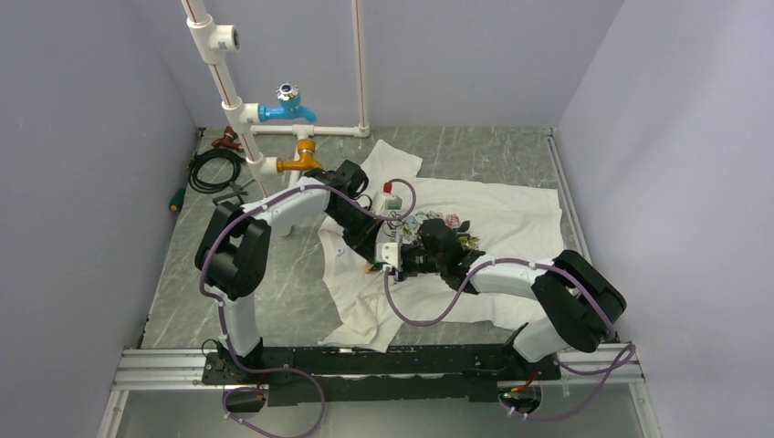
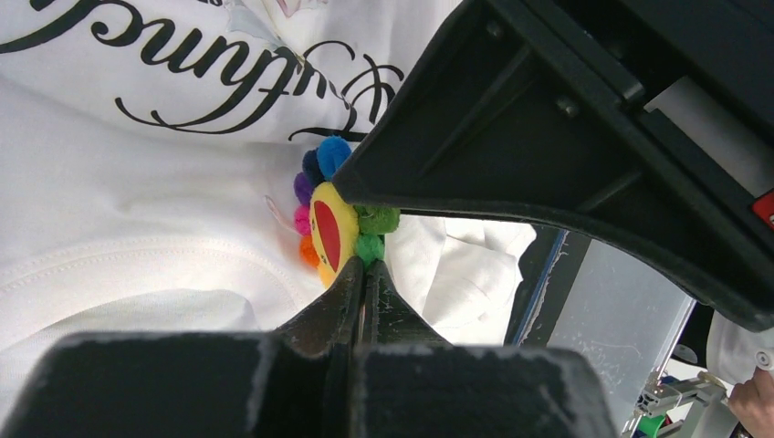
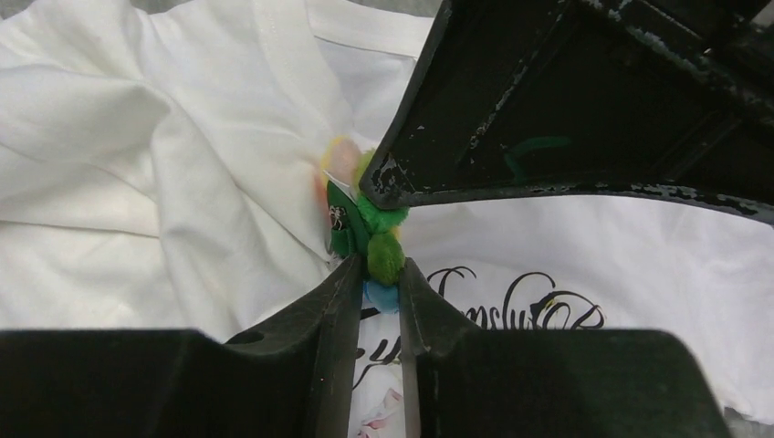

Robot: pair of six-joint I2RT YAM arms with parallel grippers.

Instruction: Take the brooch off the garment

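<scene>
Brooch rim pinched by left claw and right claw against bunched garment.

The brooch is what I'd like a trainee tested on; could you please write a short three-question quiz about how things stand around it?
1. True or false: the brooch lies on bare table, clear of the garment.
2. What sits between the right gripper's fingers? A) a green petal of the brooch B) a sleeve hem C) nothing
3. Fill in: the brooch's round centre is ___ with a red patch.
Key: 1 false; 2 A; 3 yellow.
</scene>
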